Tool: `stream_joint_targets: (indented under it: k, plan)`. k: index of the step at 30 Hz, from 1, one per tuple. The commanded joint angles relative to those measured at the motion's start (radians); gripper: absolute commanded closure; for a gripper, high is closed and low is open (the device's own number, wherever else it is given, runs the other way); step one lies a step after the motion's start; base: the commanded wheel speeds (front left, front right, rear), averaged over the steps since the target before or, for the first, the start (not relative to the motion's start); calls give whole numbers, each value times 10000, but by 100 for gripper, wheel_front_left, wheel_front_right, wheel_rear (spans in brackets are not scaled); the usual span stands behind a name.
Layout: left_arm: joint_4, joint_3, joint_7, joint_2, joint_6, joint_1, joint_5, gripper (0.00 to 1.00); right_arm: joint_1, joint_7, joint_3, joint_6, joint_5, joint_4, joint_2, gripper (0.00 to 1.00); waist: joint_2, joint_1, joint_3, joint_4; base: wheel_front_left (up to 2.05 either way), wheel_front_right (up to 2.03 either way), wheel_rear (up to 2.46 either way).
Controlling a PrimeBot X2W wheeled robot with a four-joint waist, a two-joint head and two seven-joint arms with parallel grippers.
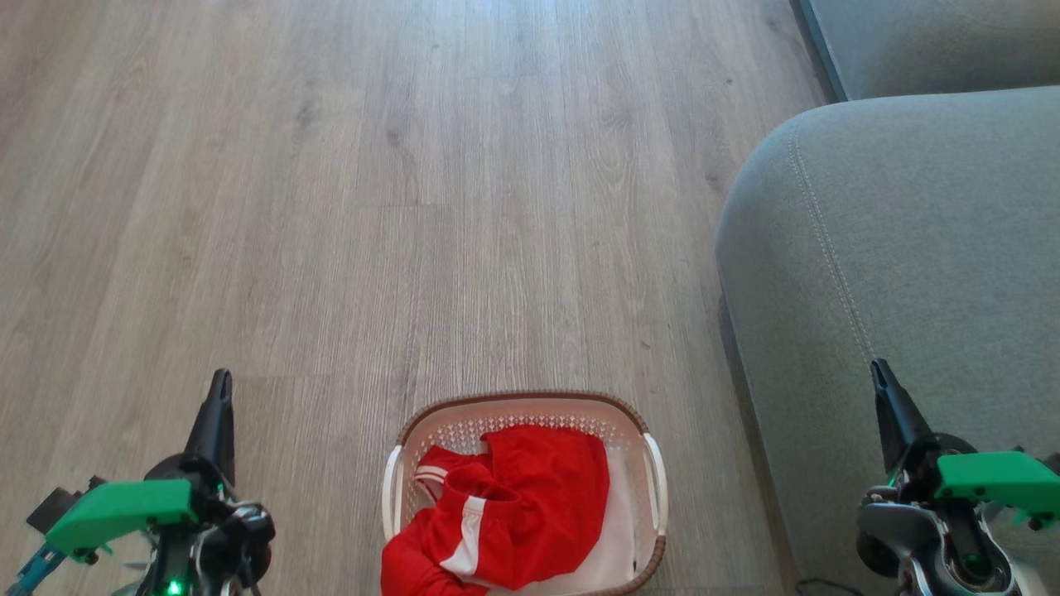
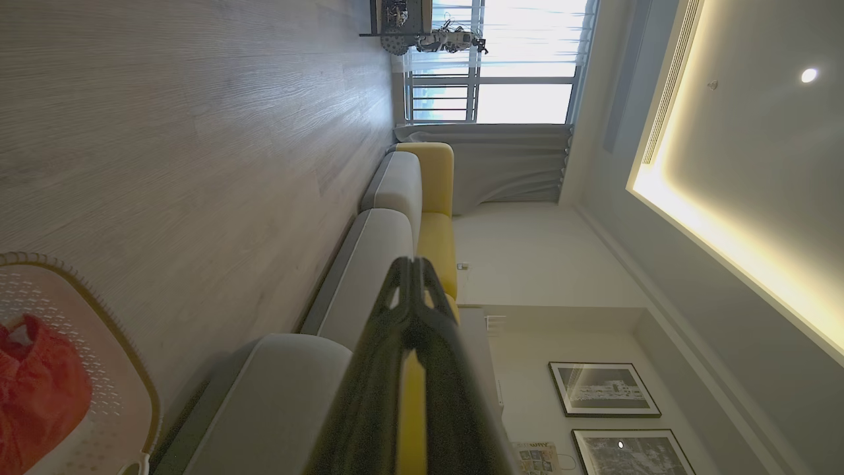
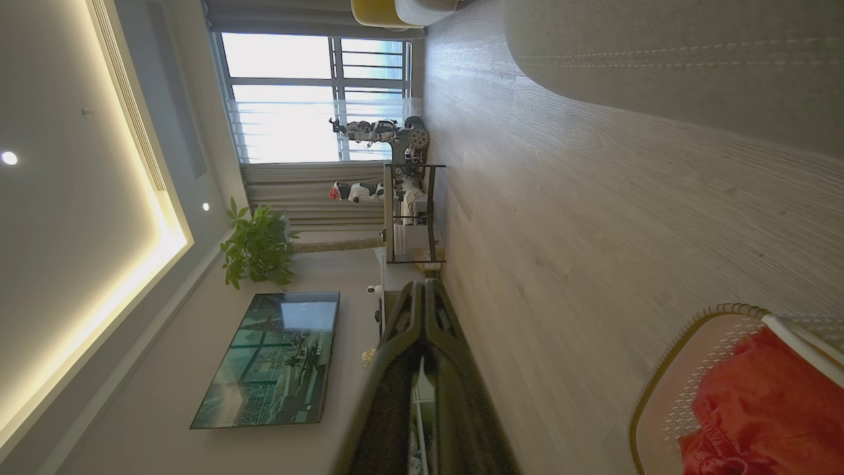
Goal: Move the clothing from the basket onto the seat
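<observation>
Red clothing (image 1: 505,513) with white stripes lies crumpled in the cream basket (image 1: 530,403) with a brown rim, on the floor at the bottom middle of the head view. The grey seat (image 1: 911,248) with pale stitching rises just right of the basket. My left gripper (image 1: 220,381) points up at the lower left, shut and empty, well left of the basket. My right gripper (image 1: 878,368) is shut and empty at the lower right, in front of the seat. The left wrist view shows the basket (image 2: 112,343), the clothing (image 2: 39,396) and the shut left gripper (image 2: 414,264). The right wrist view shows the clothing (image 3: 765,409) and the shut right gripper (image 3: 422,285).
Wide wooden floor (image 1: 373,182) stretches ahead and to the left of the basket. A second grey cushion (image 1: 936,41) sits at the top right. The left wrist view shows the sofa row with yellow backs (image 2: 435,198); the right wrist view shows a shelf unit (image 3: 409,211) and a television (image 3: 277,356).
</observation>
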Motion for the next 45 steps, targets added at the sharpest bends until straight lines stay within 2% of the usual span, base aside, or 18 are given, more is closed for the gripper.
stream_joint_targets:
  k: [1,45]
  plan:
    - [-272,363,75,64,-67,-501,47,100,-523,70,169,-2,62,-394,-43,100,0,0,0,0,0,0,0]
    - [-272,362,75,64,-67,-501,47,100,-523,70,169,-2,62,-394,-43,100,0,0,0,0,0,0,0]
